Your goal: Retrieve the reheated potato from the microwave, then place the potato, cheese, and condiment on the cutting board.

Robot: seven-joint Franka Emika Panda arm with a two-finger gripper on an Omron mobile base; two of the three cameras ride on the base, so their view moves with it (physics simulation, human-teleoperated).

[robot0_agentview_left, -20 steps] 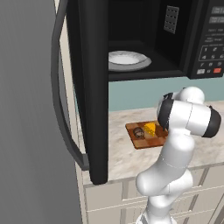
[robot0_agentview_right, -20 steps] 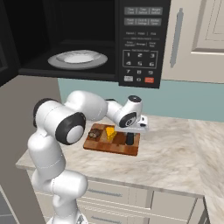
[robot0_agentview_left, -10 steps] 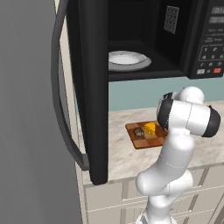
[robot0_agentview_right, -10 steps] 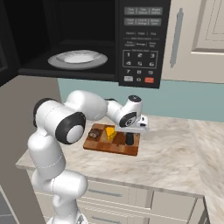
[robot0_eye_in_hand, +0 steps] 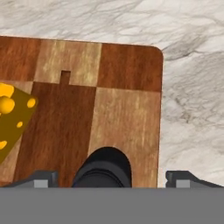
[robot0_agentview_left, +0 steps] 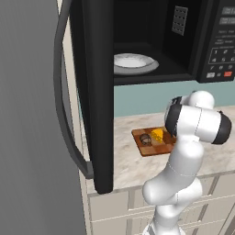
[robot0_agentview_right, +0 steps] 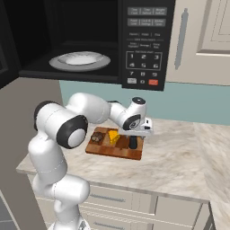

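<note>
Potato (robot0_agentview_right: pixel 97 136), cheese (robot0_agentview_right: pixel 113 136) and condiment (robot0_agentview_right: pixel 133 143) all sit on the board (robot0_agentview_right: pixel 117 152), which lies on the marble counter (robot0_agentview_right: pixel 179 157). The gripper (robot0_eye_in_hand: pixel 110 179) hangs just above the condiment with fingers (robot0_eye_in_hand: pixel 43 179) spread wide on both sides, not touching it. The microwave (robot0_agentview_right: pixel 143 40) door stands open, and a white plate (robot0_agentview_right: pixel 80 60) is inside.

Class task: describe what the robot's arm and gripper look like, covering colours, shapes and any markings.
The arm is glossy white, built of rounded tubular segments with dark grey-black bands at the joints. The gripper has a white boxy hand and two small dark grey finger tips. No cables show, but there is a small round marking on the wrist.
</note>
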